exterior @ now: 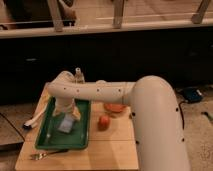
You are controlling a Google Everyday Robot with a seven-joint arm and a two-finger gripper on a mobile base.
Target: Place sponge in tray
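Observation:
The dark green tray (pixel 52 137) lies on the left part of the wooden table. A pale blue-grey sponge (pixel 65 124) sits inside it, near the middle. My gripper (pixel 67 113) hangs straight over the tray from the white arm (pixel 95 91), a little way above the sponge and not touching it. A small orange-red fruit (pixel 103 122) lies on the table just right of the tray.
A flat orange-brown object (pixel 115 108) lies behind the fruit. A clear bottle (pixel 78 75) stands behind the arm. A white utensil (pixel 35 120) lies left of the tray and a fork (pixel 45 154) at the front edge. The arm's bulky body (pixel 157 130) fills the right.

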